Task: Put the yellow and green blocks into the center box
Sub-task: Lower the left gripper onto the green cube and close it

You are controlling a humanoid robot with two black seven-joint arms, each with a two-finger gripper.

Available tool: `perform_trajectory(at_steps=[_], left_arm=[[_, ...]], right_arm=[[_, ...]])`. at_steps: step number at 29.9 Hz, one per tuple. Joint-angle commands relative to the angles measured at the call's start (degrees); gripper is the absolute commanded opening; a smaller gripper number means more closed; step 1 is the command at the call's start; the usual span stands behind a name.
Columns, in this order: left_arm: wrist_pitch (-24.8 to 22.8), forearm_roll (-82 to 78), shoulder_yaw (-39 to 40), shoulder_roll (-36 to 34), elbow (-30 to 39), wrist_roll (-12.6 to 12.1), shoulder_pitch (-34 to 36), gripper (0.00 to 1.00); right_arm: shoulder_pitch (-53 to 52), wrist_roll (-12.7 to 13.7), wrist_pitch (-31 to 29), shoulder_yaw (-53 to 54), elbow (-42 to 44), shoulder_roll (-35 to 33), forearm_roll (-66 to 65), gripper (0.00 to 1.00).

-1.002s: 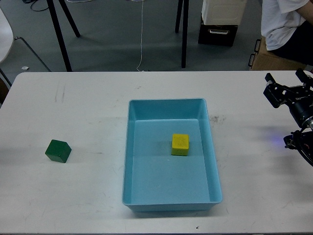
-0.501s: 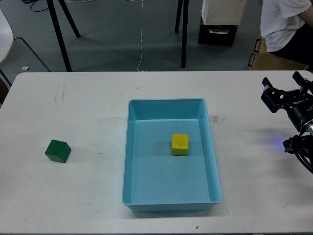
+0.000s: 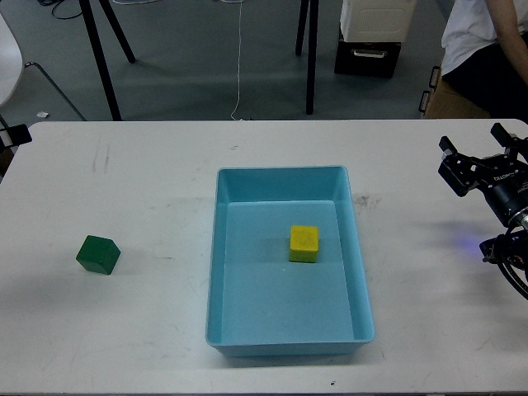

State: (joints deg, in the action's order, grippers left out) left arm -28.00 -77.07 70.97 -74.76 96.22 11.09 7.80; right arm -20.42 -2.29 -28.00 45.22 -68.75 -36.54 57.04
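Note:
A yellow block lies inside the light blue box at the table's middle. A green block sits on the white table to the left, well apart from the box. My right gripper is open and empty above the table's right edge, far from both blocks. A small dark tip of my left arm shows at the left edge; its fingers cannot be told apart.
The white table spans the view. Beyond its far edge are black stand legs, a dark drawer unit and a seated person at the top right.
My right gripper has drifted slightly left and down. A dark tip of my left arm has come into view at the left edge. The blocks and the box have not moved.

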Motion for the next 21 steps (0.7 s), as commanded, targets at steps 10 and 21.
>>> perform_trajectory(at_steps=[10,21], left_arm=[[0.0,-31.4,-10.2,12.2,0.3,-6.1,1.1,1.00],[0.0,-35.1,-12.8,12.6,-0.3,-6.8,1.0,1.00]], right_arm=[[-0.1,-0.1,0.0,0.6,-1.1,-0.5,-0.1,0.99],[0.0,-0.3,0.0,0.7,-3.1,-0.6,-1.1,0.99]])
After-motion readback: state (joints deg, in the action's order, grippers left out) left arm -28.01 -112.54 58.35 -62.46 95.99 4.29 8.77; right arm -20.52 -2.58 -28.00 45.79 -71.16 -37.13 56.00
